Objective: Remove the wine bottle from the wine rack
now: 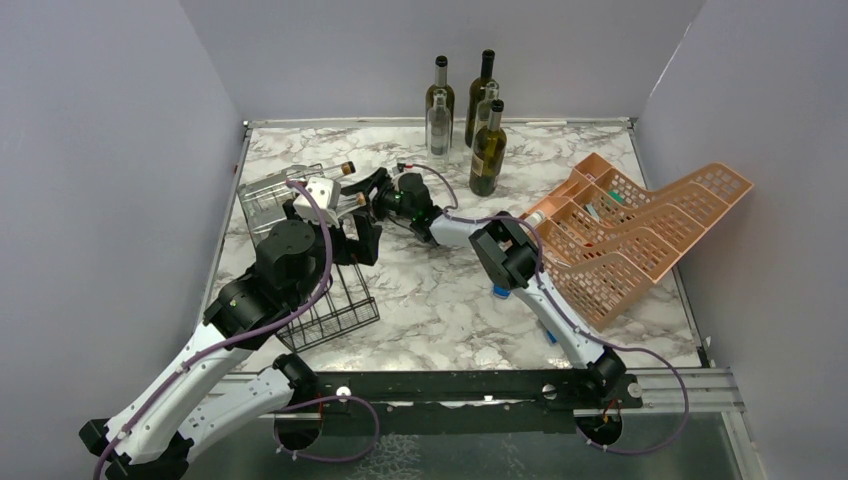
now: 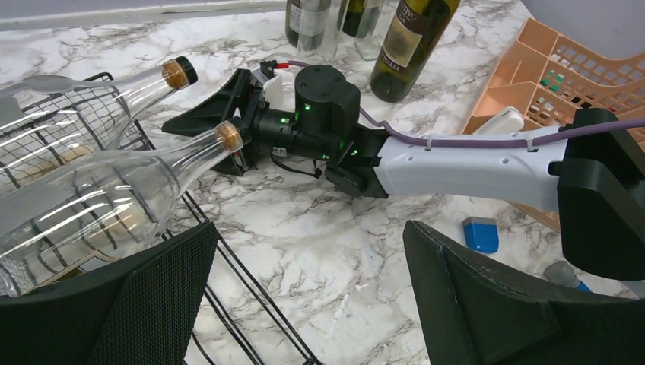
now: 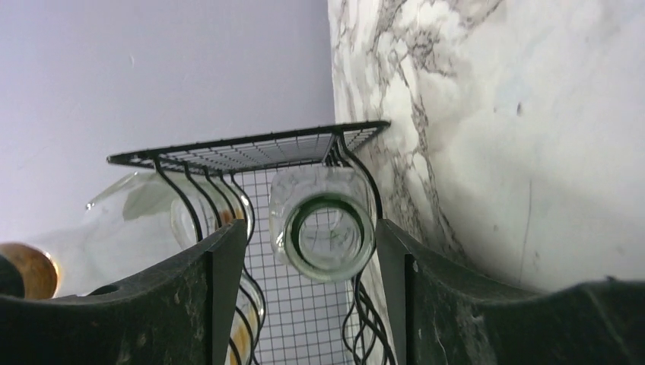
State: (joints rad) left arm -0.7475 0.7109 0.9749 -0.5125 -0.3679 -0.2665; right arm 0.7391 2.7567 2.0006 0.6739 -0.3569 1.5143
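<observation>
**Left:** I'm nearest the front. My left gripper [image 2: 312,243] hangs over the edge of the wine rack [image 1: 335,310], by the left edge of the tabletop [image 1: 450,300]. My jaws are spread wide with nothing in them. What about you?

**Right:** I reach across from the right side. My right gripper [image 3: 312,228] straddles the base of the wine bottle [image 2: 91,205], with my fingers [image 3: 213,304] on either side. A gap shows on at least one side, so I'd say parted, not clamped.

**Left:** And the bottle itself?

**Right:** It lies on its side in the rack, base facing out toward the table's middle. A capped clear bottle [image 2: 179,72] lies alongside it.

**Left:** So how far along are we?

**Right:** By my judgement only the approach is done. Closing on the base, drawing it out lengthwise and setting it down are all left. The standing bottles [image 1: 487,150] at the far edge aren't our concern.
</observation>
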